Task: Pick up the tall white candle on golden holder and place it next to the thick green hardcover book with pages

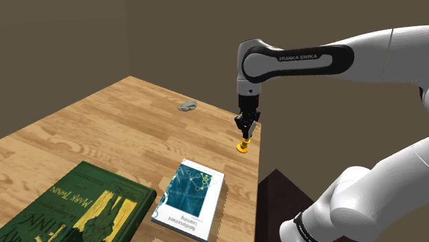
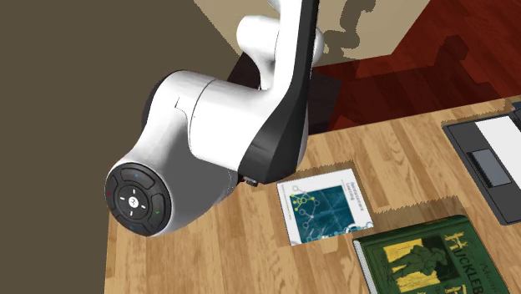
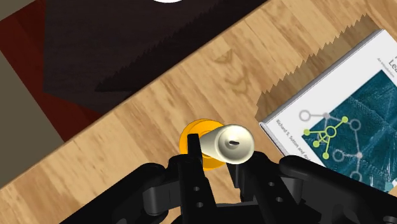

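Observation:
A tall white candle [image 3: 232, 144] stands on a golden holder [image 3: 193, 140] near the table edge at the shoulder view's right, its holder [image 1: 243, 146] on or just above the wood. My black gripper [image 1: 245, 130] comes down on it from above. In the wrist view, my gripper [image 3: 216, 165] has its fingers pressed against the candle's sides, shut on it. The thick green hardcover book [image 1: 75, 206] lies at the table's near corner, well away from the candle, and its cover [image 2: 430, 255] faces up in the second exterior view.
A white and teal book [image 1: 189, 199] lies between the candle and the green book. A small grey object [image 1: 186, 106] sits farther back on the wooden table [image 1: 103, 130]. A dark flat item [image 2: 493, 163] lies at the second exterior view's right. Dark red floor [image 3: 38, 83] lies beyond the table edge.

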